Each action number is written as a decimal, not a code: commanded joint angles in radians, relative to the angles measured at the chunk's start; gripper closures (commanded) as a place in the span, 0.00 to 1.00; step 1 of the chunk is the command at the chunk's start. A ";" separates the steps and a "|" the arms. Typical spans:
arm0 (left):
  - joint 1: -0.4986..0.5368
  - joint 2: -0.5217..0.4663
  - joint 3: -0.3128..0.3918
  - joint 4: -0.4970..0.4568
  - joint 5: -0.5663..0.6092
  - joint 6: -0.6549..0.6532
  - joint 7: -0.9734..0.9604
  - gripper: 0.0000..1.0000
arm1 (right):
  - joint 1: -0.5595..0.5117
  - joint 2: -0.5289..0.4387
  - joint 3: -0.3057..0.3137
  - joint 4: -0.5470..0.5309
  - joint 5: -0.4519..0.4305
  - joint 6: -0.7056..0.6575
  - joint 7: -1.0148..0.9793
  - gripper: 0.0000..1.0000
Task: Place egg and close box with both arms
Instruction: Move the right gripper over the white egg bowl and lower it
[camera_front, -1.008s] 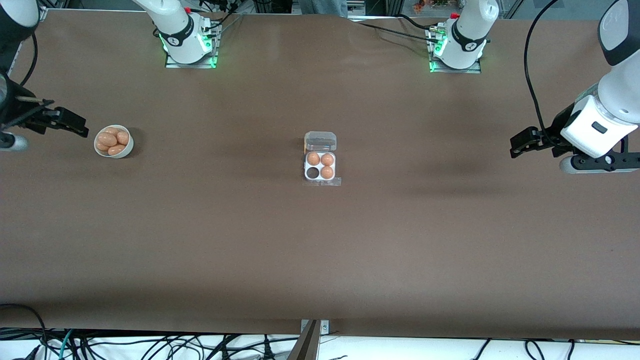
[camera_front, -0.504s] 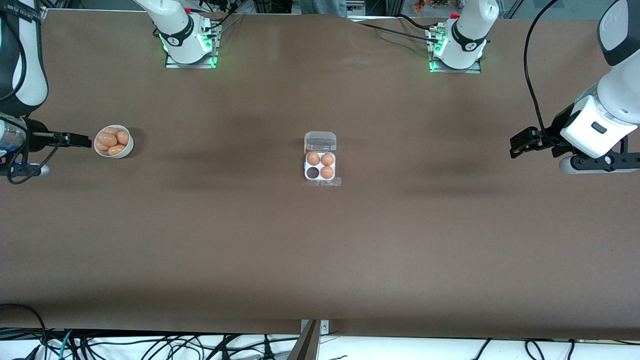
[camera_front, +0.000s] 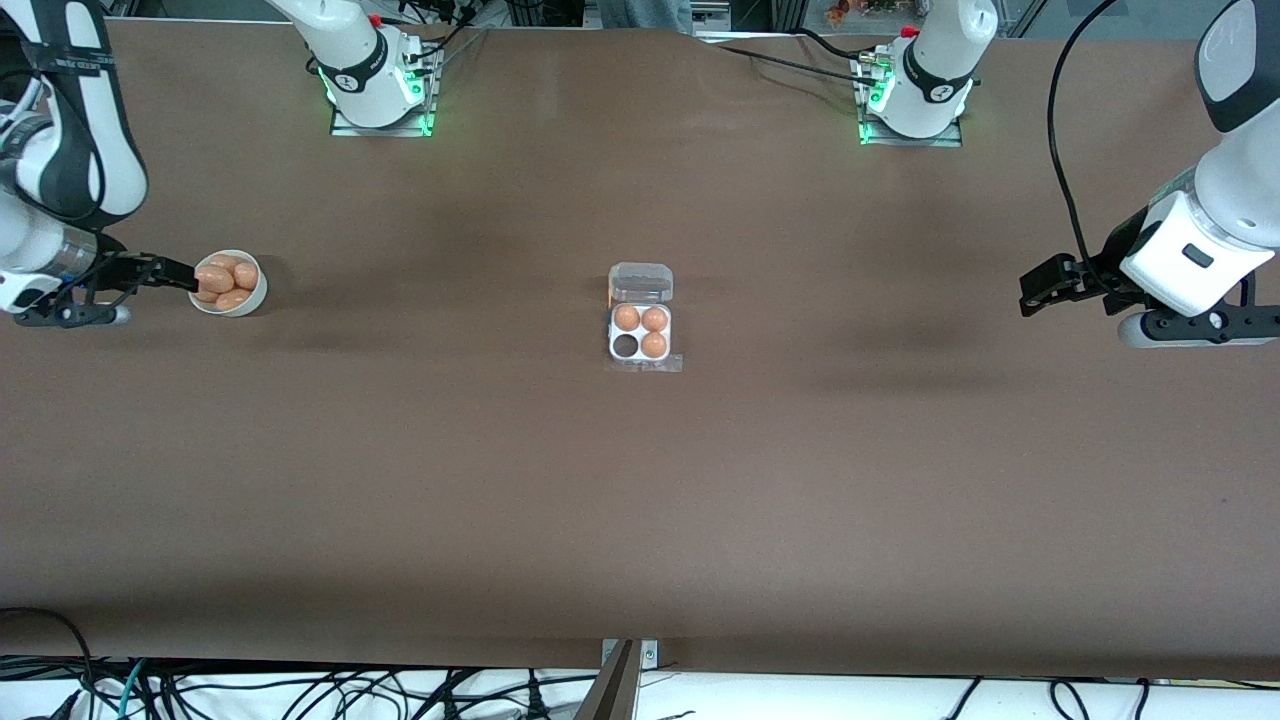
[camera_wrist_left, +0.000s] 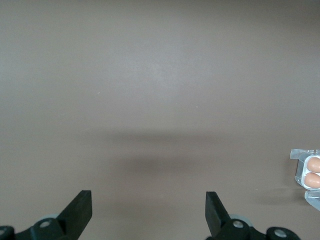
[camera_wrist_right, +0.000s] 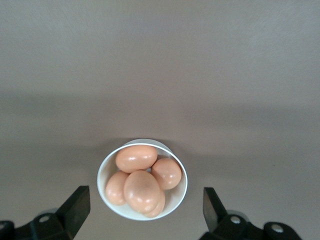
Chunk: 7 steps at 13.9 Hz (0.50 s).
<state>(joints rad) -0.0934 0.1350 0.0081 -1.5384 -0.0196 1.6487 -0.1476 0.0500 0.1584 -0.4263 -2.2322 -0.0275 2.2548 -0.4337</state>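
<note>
Several tan-orange eggs (camera_front: 225, 280) lie piled in a round white bowl (camera_front: 258, 292) toward the right arm's end of the table. My right gripper (camera_front: 188, 275) hangs open well above the bowl. In the right wrist view the eggs (camera_wrist_right: 141, 189) and the bowl (camera_wrist_right: 177, 193) sit between that gripper's (camera_wrist_right: 145, 196) spread fingers. The box (camera_front: 640, 333) stands mid-table with its clear lid (camera_front: 641, 282) folded back. It holds three eggs, and one cell (camera_front: 626, 346) is empty. My left gripper (camera_front: 1032, 292) waits open over bare table at the left arm's end; the left wrist view shows the box's edge (camera_wrist_left: 300, 172) far off.
The brown table (camera_front: 640, 500) stretches wide around the box and bowl. The two arm bases (camera_front: 375, 85) (camera_front: 915, 95) stand along the edge farthest from the front camera. Cables (camera_front: 300, 690) hang below the nearest edge.
The right arm has swung in over its end of the table, and its gripper has come down toward the bowl but is still well above it. The left arm has not moved.
</note>
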 joint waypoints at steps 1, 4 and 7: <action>0.000 0.012 0.004 0.031 -0.006 -0.015 0.019 0.00 | 0.001 -0.045 -0.019 -0.079 0.044 0.057 -0.069 0.00; 0.000 0.012 0.004 0.031 -0.006 -0.015 0.019 0.00 | 0.001 -0.022 -0.020 -0.095 0.075 0.055 -0.102 0.00; 0.000 0.012 0.004 0.031 -0.006 -0.015 0.019 0.00 | -0.002 0.015 -0.022 -0.093 0.075 0.048 -0.132 0.00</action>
<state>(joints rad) -0.0933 0.1351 0.0092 -1.5384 -0.0196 1.6487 -0.1476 0.0501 0.1658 -0.4420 -2.3110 0.0315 2.2964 -0.5215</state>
